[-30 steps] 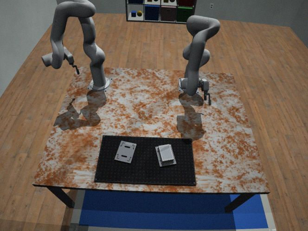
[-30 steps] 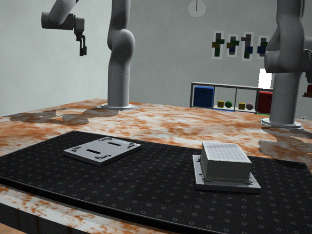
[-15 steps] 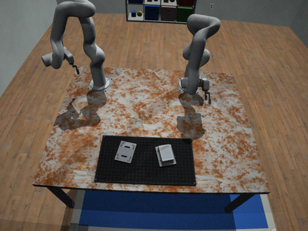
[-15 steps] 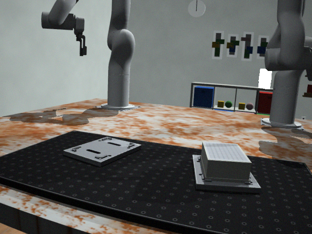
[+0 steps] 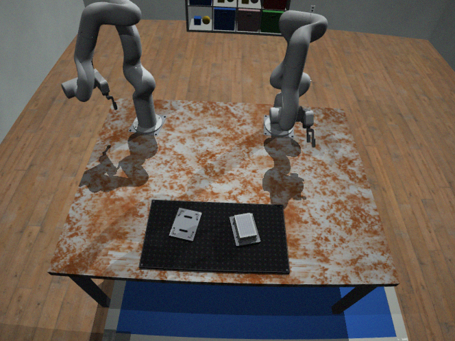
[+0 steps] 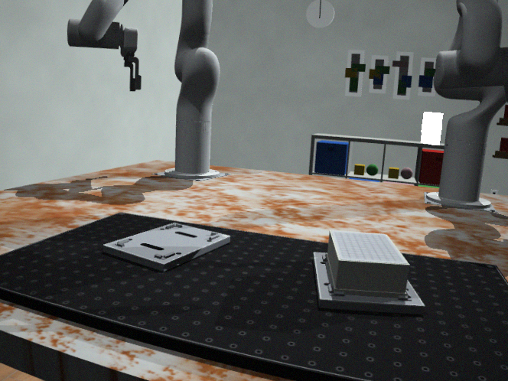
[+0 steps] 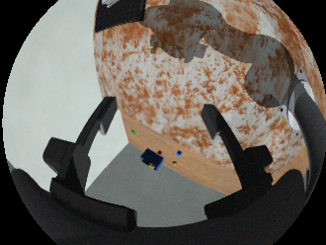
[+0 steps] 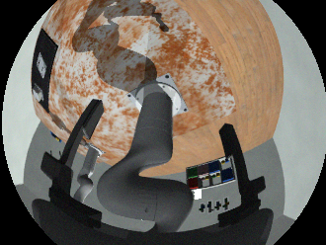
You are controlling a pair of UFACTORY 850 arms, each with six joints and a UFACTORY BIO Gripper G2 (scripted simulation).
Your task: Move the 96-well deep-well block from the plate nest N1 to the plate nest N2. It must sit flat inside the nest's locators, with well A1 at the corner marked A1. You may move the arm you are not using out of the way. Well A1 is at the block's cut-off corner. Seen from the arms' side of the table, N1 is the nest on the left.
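Top view shows both arms whole, with their bases on the far side of the orange-and-white mottled table (image 5: 213,176) (image 6: 262,197) (image 7: 148,79) (image 8: 207,89) and a blue mat (image 5: 220,297) on the floor at the near side. The white rectangular 96-well block (image 5: 245,224) (image 6: 371,270) stands on N1, a flat grey nest plate (image 5: 253,241) (image 6: 369,305), on the black perforated board (image 5: 209,257) (image 6: 245,294) (image 7: 119,20) (image 8: 49,44). N2, a matching grey plate with two dark slots (image 5: 185,223) (image 6: 170,241), lies well apart from it and bears no block.

Exterior view gives the height that the top view flattens: tall side walls on the block, low locators around its foot, and small raised locators at N2's corners. I can't tell the cut-off corner in either.

The left tool (image 5: 311,144) (image 7: 159,105) is outside the exterior view; its own wrist view shows the fingers partly closed, a gap between them and nothing held. The right tool (image 5: 115,107) (image 6: 135,86) (image 8: 161,116) looks narrow from the side in the exterior view, yet its wrist view shows the fingers wide apart with nothing gripped. Both tools are raised, well apart from the block.

Right wrist view also catches the board at its edge, with the pieces on it too small to read; left wrist view gets only a corner of the board.
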